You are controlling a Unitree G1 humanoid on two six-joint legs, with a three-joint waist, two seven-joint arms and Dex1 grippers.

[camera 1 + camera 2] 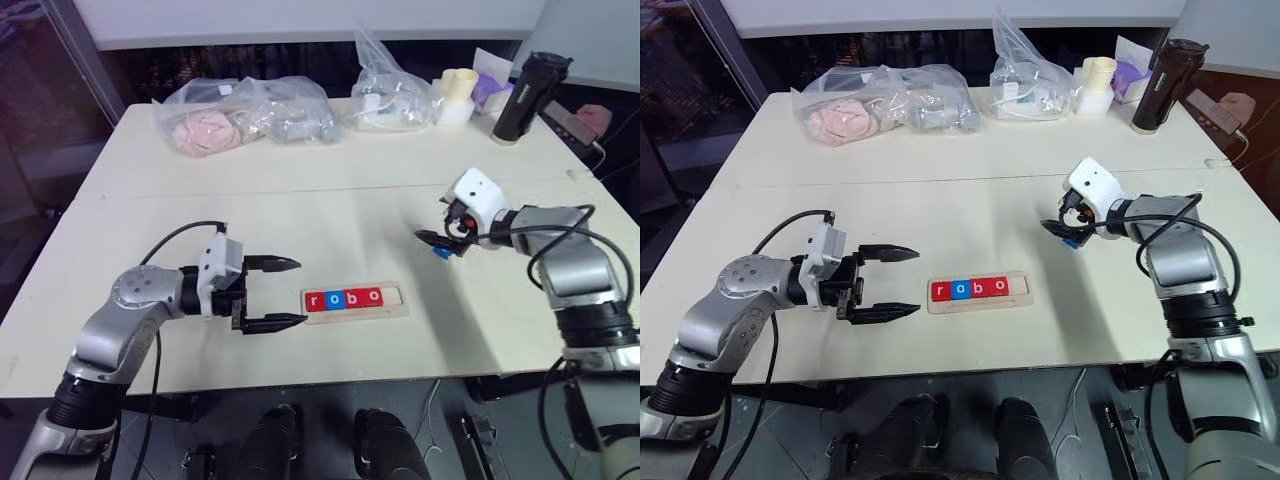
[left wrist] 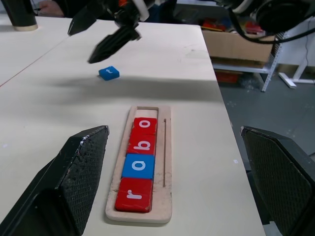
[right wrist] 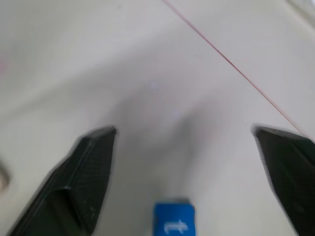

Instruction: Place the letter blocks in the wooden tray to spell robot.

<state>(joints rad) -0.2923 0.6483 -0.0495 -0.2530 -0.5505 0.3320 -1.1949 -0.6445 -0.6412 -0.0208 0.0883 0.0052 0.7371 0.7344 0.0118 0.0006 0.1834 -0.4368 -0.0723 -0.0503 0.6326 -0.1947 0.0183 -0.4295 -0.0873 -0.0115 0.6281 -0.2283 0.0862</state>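
Note:
The wooden tray point(image 1: 394, 296) lies near the table's front edge. Four letter blocks sit in it and read r o b o: red r point(image 1: 316, 300), blue o point(image 1: 335, 299), red b point(image 1: 354, 297), red o point(image 1: 373, 296). The slot at its right end is bare. A blue t block point(image 2: 109, 73) lies flat on the table to the right of the tray. My right gripper point(image 1: 432, 243) hovers open just above the t block, which shows low between its fingers point(image 3: 88, 177). My left gripper point(image 1: 300, 292) is open and empty, left of the tray and pointing at it.
At the back of the table lie clear plastic bags point(image 1: 245, 115) with soft items and another bag point(image 1: 385, 95). White cups point(image 1: 458, 97) and a black bottle point(image 1: 525, 95) stand at the back right, and a power strip lies beyond the table's edge.

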